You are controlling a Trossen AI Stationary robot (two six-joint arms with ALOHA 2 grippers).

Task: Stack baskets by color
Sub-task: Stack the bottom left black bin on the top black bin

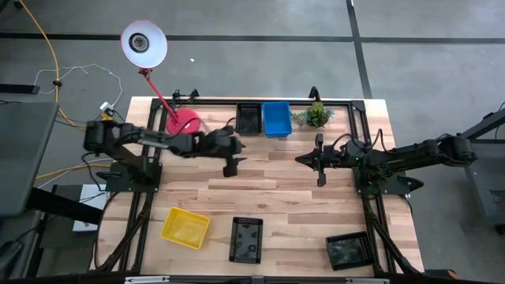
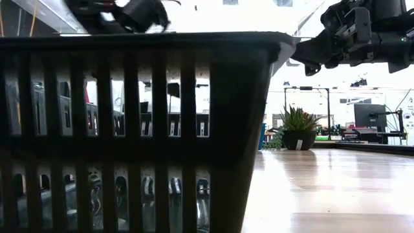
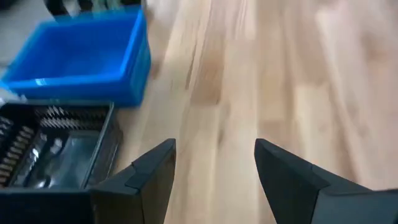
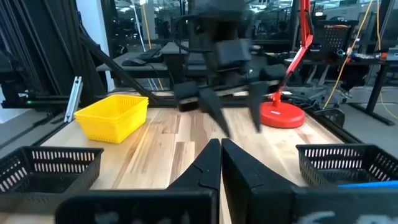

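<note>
- Your left gripper [image 1: 230, 164] hangs spread and empty over bare table [image 1: 292, 189], left of centre in the high view; the right gripper [image 1: 319, 162] is clenched on nothing, right of centre
- Baskets sit apart: a black basket [image 1: 248, 119] touching the blue basket [image 1: 277, 119] at top centre, the yellow basket [image 1: 185, 227] lower left, two more black ones [image 1: 246, 239] [image 1: 348, 249] along the bottom
- You seem to be between picks; next, probably bring a bottom black basket up onto the top one
</note>
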